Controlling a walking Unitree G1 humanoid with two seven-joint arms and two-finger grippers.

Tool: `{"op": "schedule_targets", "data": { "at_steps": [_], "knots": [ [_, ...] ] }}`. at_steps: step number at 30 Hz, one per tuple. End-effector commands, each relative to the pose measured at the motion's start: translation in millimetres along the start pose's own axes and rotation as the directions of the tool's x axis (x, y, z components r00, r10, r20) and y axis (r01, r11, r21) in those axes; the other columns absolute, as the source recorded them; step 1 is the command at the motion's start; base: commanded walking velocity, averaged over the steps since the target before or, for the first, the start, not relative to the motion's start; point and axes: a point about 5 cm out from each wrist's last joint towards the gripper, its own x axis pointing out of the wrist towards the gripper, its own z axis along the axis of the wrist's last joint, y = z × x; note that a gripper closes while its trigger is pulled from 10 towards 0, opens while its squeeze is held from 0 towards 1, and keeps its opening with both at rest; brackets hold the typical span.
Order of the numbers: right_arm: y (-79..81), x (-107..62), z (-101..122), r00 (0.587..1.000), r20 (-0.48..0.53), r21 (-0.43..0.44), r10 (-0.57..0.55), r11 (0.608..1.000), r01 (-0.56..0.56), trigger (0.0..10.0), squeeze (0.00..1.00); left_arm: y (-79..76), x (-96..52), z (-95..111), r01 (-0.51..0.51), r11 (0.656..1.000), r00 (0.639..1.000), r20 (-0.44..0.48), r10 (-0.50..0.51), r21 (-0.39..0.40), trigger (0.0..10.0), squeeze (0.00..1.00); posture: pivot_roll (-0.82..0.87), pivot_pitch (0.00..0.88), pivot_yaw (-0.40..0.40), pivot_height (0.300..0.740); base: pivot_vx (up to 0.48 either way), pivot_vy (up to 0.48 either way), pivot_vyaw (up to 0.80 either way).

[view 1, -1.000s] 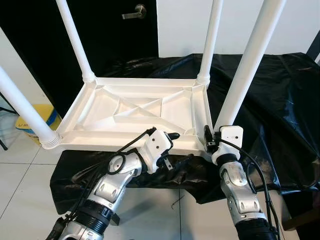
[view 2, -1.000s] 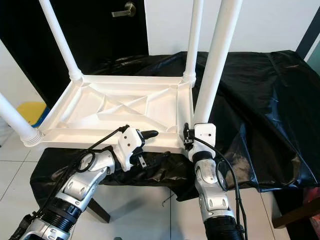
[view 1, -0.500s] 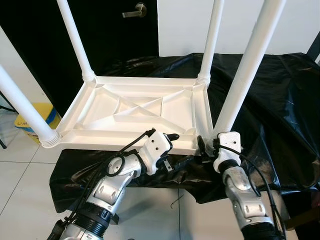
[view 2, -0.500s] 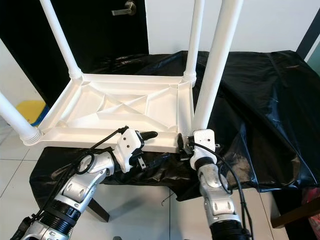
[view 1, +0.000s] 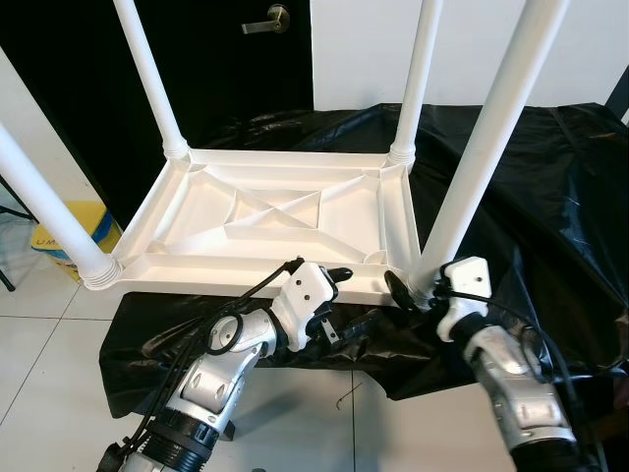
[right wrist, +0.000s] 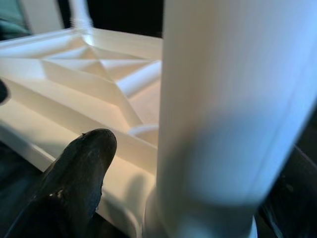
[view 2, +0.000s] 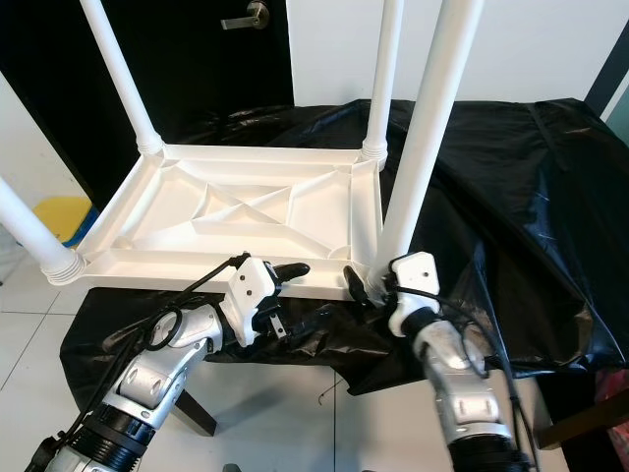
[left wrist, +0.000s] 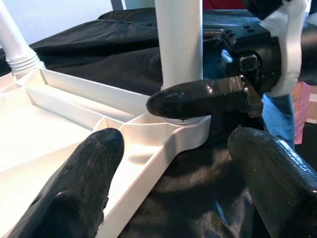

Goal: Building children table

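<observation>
Right gripper [view 1: 411,287] open round the foot of the near-right leg [view 1: 482,147], one black finger [left wrist: 198,97] lying across the collar where leg meets socket, the other hidden behind the leg. Not yet grasping the leg, by the look of the right wrist view [right wrist: 233,99]. Left gripper [view 1: 334,295] released, fingers spread, hovering just off the near edge of the tabletop [view 1: 265,221], touching nothing.

Tabletop upside down on the black sheet [view 1: 550,177], ribbed underside showing, all four legs pointing up: far-left leg [view 1: 147,74], far-right leg [view 1: 418,79], near-left leg [view 1: 44,211] at its other corners.

Key relation: near-right leg rises straight above the right gripper, long axis upright with a slight lean away from the tabletop centre; right arm plainly nearer than left, so any seating or twisting falls to it.

Against a second ago: right wrist swung outward from the tabletop, fingers now reaching in toward the collar. Left gripper nearly unchanged. Tabletop not shifted.

Beyond the tabletop: dark door with lever handle [view 1: 267,20]; yellow bin [view 1: 74,236] beside the near-left leg.
</observation>
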Motion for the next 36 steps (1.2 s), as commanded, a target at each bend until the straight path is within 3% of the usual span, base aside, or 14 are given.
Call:
{"op": "schedule_targets", "data": {
  "at_steps": [1, 7, 8, 12, 13, 21, 22, 23, 25, 26, 36],
  "knots": [
    [-4.0, 4.5, 1, 0.999, 0.005, -0.002, 0.042, 0.999, -0.042, 10.0, 0.0, 2.2, -1.8, 0, -0.013, 1.0, 1.0, -0.003, 0.013, -0.008, 10.0, 0.0, -0.07, 0.0, 0.005, 0.74, 0.0, 0.0, 0.0],
    [-12.5, 16.5, 0, 0.995, -0.017, -0.042, 0.1, 0.994, -0.1, 10.0, 0.0, 5.5, -1.1, 2, -0.022, 1.0, 1.0, -0.002, 0.022, 0.001, 10.0, 0.0, -0.06, 0.0, 0.004, 0.74, 0.0, 0.0, 0.0],
    [-11.9, 19.1, -2, 0.993, -0.029, -0.045, 0.119, 0.992, -0.12, 2.6, 0.0, 7.1, -1.1, 3, -0.027, 1.0, 1.0, -0.002, 0.027, 0.006, 10.0, 0.0, -0.05, 0.0, 0.002, 0.74, 0.0, 0.0, 0.0],
    [-11.6, 20.4, -4, 0.99, -0.036, -0.044, 0.136, 0.99, -0.137, 2.6, 0.0, 8.0, -1.1, 4, -0.031, 0.999, 1.0, -0.002, 0.031, 0.01, 10.0, 0.0, -0.05, 0.0, 0.002, 0.74, 0.0, 0.0, 0.0],
    [-10.5, 20.1, -7, 0.987, -0.051, -0.04, 0.154, 0.987, -0.156, 0.0, 0.0, 8.8, -1.3, 5, -0.034, 0.999, 0.999, -0.002, 0.034, 0.013, 10.0, 0.0, -0.05, 0.0, 0.0, 0.74, 0.0, 0.0, 0.0],
    [-16.1, 12.5, -19, 0.986, -0.088, -0.028, 0.139, 0.989, -0.142, 0.0, 0.0, 10.1, -2.4, 6, -0.047, 0.999, 0.999, 0.003, 0.047, 0.007, 10.0, 0.0, -0.06, 0.0, 0.01, 0.74, 0.0, 0.0, 0.0],
    [-16.2, 11.0, -21, 0.987, -0.095, -0.03, 0.129, 0.991, -0.133, 3.2, 0.0, 9.0, -1.9, 6, -0.045, 0.999, 0.999, 0.003, 0.045, 0.005, 10.0, 0.0, -0.07, 0.0, 0.014, 0.74, 0.0, 0.0, 0.0],
    [-16.3, 9.8, -23, 0.988, -0.103, -0.035, 0.114, 0.992, -0.119, 9.1, 0.0, 8.0, -1.4, 6, -0.042, 0.999, 0.999, 0.003, 0.042, 0.002, 10.0, 0.0, -0.07, 0.0, 0.015, 0.74, 0.0, 0.0, 0.0],
    [-16.3, 9.1, -24, 0.989, -0.108, -0.039, 0.104, 0.993, -0.109, 9.1, 0.0, 7.4, -1.1, 5, -0.041, 0.999, 0.999, 0.003, 0.041, 0.001, 10.0, 0.0, -0.07, 0.0, 0.016, 0.74, 0.0, 0.0, 0.0],
    [-14.5, 8.7, -25, 0.991, -0.103, -0.031, 0.083, 0.996, -0.086, 10.0, 0.0, 7.4, -0.6, 5, -0.039, 0.999, 0.999, 0.004, 0.039, -0.005, 10.0, 0.0, -0.08, 0.0, 0.021, 0.74, 0.0, 0.0, 0.0],
    [-4.8, 7.3, -27, 0.996, -0.067, -0.002, -0.065, 0.998, 0.065, 10.0, 0.0, 4.0, 2.5, 5, -0.016, 1.0, 1.0, 0.005, 0.016, -0.02, 10.0, 0.0, -0.1, 0.0, 0.035, 0.74, 0.0, 0.0, 0.0]
  ]
}}
